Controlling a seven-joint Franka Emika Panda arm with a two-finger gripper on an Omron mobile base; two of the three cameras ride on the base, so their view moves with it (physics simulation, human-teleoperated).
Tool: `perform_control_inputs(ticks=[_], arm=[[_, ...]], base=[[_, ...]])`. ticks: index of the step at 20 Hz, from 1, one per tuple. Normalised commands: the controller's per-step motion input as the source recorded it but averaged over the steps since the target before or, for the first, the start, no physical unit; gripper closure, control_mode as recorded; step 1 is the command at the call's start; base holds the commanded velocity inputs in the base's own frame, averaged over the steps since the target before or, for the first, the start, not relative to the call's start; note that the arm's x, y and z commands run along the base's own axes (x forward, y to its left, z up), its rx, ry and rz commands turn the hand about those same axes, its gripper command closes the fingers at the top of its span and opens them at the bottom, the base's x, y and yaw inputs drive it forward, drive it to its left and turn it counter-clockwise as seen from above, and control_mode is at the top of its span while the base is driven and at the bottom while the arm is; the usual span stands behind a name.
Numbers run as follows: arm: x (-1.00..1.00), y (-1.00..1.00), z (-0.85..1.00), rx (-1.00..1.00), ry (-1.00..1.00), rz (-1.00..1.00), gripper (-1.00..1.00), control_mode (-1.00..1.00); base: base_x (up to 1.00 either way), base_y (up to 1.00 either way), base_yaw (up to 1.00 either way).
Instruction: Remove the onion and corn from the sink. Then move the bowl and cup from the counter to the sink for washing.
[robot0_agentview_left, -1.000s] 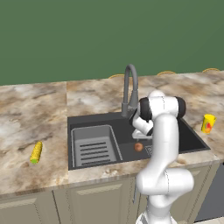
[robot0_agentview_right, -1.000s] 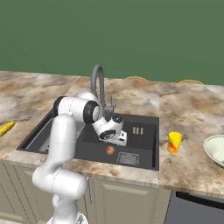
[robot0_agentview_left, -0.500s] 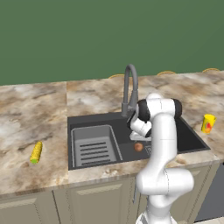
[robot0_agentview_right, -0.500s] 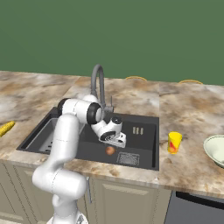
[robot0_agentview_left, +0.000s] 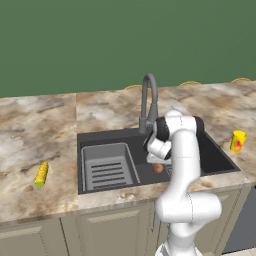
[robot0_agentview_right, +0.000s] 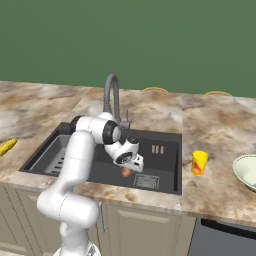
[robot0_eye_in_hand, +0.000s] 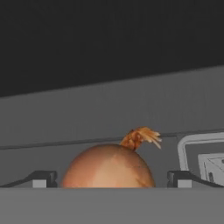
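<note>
From the left, the arm has dipped a little lower into the sink (robot0_agentview_left: 210, 150); its tool (robot0_agentview_left: 159, 161) hangs just over the onion (robot0_agentview_left: 158, 169), while the corn (robot0_agentview_left: 41, 174) lies out on the desk (robot0_agentview_left: 30, 135). From the right, cup (robot0_agentview_right: 199, 163) and bowl (robot0_agentview_right: 246, 171) wait on the desk. Along the hand, the tips stand wide apart, either side of the onion (robot0_eye_in_hand: 108, 166), gripping nothing yet; closing looks next.

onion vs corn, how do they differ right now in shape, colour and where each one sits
The onion is a round reddish-brown ball; the corn is a longer yellow cob with a green end. The onion lies in the sink by the drain grate, between the open gripper's fingertips; the corn lies on the counter left of the sink. Both are small.
</note>
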Motion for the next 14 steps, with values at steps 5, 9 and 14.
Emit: perform_control_inputs(ticks=[5, 9, 14], arm=[[0.14, 0.03, -0.24, 0.00, 0.06, -0.04, -1.00, -1.00], [0.11, 0.02, -0.20, 0.00, 0.05, -0.03, -1.00, -1.00], [0.00, 0.01, -0.10, 0.00, 0.05, -0.05, -1.00, -1.00]], base=[[0.00, 0.00, 0.00], [0.00, 0.00, 0.00], [0.00, 0.00, 0.00]])
